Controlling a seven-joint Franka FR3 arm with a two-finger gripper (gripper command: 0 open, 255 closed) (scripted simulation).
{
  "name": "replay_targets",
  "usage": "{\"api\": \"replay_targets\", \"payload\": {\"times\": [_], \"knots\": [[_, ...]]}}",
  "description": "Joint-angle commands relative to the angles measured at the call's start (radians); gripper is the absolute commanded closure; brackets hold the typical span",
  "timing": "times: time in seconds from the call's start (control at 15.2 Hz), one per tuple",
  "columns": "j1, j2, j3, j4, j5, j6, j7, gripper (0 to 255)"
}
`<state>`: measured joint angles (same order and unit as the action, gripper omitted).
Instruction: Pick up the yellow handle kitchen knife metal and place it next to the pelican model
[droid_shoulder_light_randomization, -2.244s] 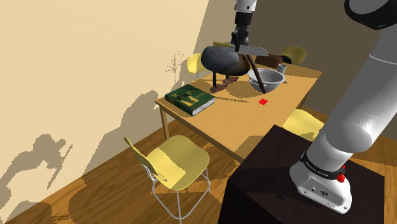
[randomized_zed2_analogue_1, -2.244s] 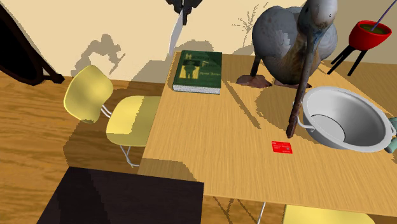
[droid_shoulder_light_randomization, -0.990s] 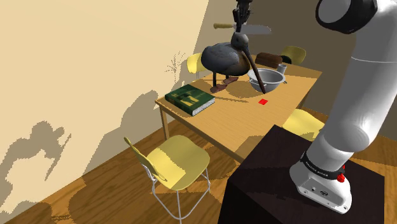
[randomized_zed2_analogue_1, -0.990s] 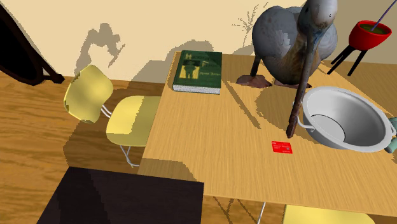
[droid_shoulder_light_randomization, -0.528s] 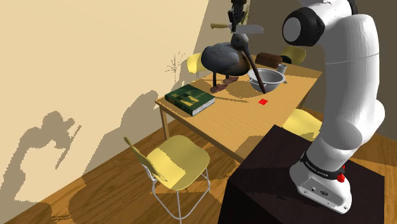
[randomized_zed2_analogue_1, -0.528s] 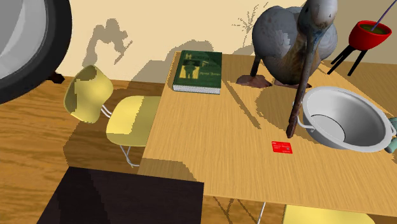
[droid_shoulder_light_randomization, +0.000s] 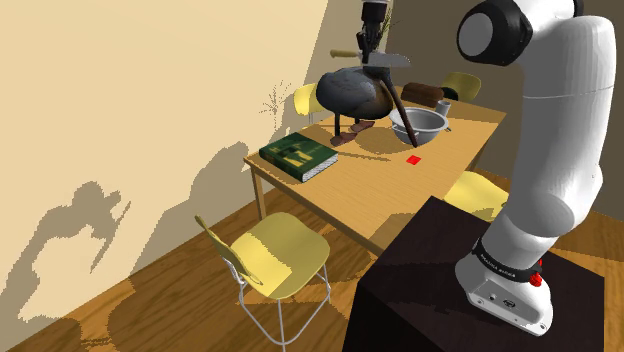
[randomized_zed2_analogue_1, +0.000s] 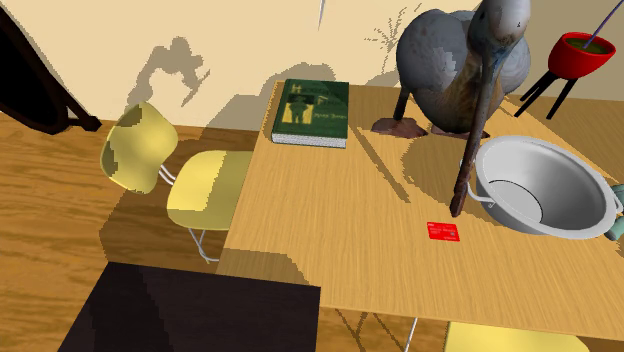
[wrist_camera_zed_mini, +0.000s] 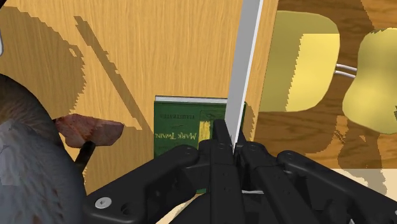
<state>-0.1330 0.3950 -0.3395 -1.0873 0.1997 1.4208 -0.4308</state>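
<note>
We've got the bench (droid_shoulder_light_randomization: 380, 185) carrying the pelican model (droid_shoulder_light_randomization: 352, 92), with the green book (droid_shoulder_light_randomization: 298, 155) and grey bowl (droid_shoulder_light_randomization: 420, 123) crowding either side of it. The knife (droid_shoulder_light_randomization: 385, 59), clamped tight in the end effector (droid_shoulder_light_randomization: 368, 50), has dipped from its peak and hangs high beside the pelican. We reckon that's the descent starting.

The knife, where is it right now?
The knife hangs in the fingers, high above the table, beside the pelican model.

gripper (droid_shoulder_light_randomization: 370, 50) lower than 0.5 s ago, knife (droid_shoulder_light_randomization: 393, 59) now high beside pelican model (droid_shoulder_light_randomization: 350, 92)
</note>
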Motion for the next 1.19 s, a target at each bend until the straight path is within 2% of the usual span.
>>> {"api": "replay_targets", "payload": {"times": [0.0,1.12], "knots": [[0.009,-0.018,0.0,-0.054,-0.006,0.037,-0.002,255],[0.043,-0.073,0.002,-0.367,-0.022,0.295,-0.017,255]]}}
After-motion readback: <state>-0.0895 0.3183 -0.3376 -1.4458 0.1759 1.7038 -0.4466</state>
